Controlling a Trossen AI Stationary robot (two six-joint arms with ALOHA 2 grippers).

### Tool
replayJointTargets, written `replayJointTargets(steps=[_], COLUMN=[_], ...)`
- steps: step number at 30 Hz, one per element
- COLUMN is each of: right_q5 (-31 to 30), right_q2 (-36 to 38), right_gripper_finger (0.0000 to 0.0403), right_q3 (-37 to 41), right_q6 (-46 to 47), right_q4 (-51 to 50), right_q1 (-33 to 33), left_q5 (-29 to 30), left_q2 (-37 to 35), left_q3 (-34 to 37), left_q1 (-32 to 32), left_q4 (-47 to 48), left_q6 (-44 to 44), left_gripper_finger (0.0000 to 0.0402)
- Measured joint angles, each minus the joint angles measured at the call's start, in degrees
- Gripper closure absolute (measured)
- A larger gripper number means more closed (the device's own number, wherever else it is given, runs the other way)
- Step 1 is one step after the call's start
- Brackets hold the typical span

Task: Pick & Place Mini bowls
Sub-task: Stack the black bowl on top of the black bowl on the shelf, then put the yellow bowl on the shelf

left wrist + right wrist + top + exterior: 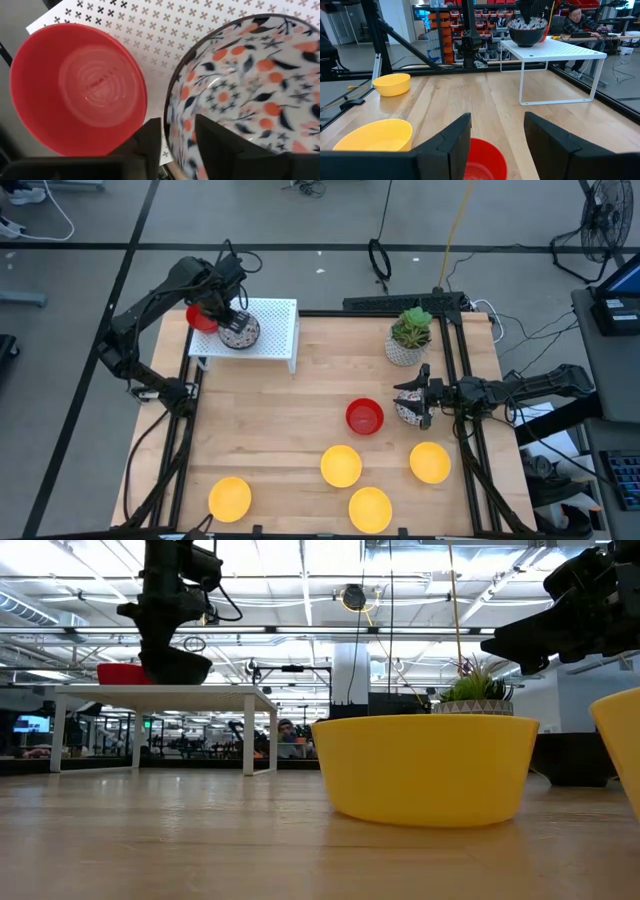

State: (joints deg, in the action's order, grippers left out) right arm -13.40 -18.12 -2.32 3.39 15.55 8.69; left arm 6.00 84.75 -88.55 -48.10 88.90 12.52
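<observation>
On the white rack (270, 330) at the far left stand a red mini bowl (202, 318) and a white speckled mini bowl (241, 332), side by side. My left gripper (233, 318) is above them, opening at the speckled bowl (245, 85), with the red bowl (75, 90) beside it. My right gripper (413, 402) hovers open near the table's right edge. A red bowl (482, 157) sits on the table ahead of its fingers. Another speckled bowl (407, 413) shows under it in the high view. Several yellow bowls (340, 465) rest along the near side. My left gripper is opening at the speckled bowl's rim (168, 127) on the side next to the red bowl. It comes from above, pointing down, with one finger (220, 145) inside the bowl and the other finger (150, 142) outside. The bowl sits upright with its base on the rack top (160, 690).
A white pot with a green plant (408, 338) stands at the far right of the table, just beyond my right gripper. Yellow bowls (425, 768) fill the near middle and right. The wood between the rack and the red bowl is bare. People sit at desks beyond the table (580, 20).
</observation>
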Motion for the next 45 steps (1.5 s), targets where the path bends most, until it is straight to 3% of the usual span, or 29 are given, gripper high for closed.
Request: replayJointTargets(steps=[7, 16, 22, 32, 39, 45], right_q5=[0.00, -0.01, 0.00, 0.01, 0.01, 0.01], right_q2=[0.00, 0.01, 0.01, 0.00, 0.01, 0.01], right_gripper_finger=[0.0231, 0.0231, 0.0232, 0.0231, 0.0232, 0.0231], right_q3=[-0.01, -0.01, -0.01, 0.00, -0.01, -0.01], right_q6=[-0.01, 0.21, 3.39, 3.41, 3.42, 3.42], right_q4=[0.00, -0.72, -1.61, -1.66, -1.66, -1.64], right_q1=[0.00, -0.01, -0.01, -0.01, 0.00, 0.00], left_q5=[0.02, -0.02, -3.06, -7.10, -7.62, -14.34], left_q2=[-0.35, -0.94, -0.92, -0.92, -0.92, -0.92], left_q3=[-0.72, -7.76, -8.41, -8.41, -4.09, 3.63], left_q1=[0.00, 1.04, 5.78, 22.55, 38.42, 51.47], left_q4=[1.17, 0.79, -4.53, -12.51, -12.48, -12.16], left_q6=[-1.72, 1.04, 4.49, 6.89, 20.09, 29.85], left_gripper_finger=[0.0233, 0.0265, 0.0284, 0.0294, 0.0293, 0.0293])
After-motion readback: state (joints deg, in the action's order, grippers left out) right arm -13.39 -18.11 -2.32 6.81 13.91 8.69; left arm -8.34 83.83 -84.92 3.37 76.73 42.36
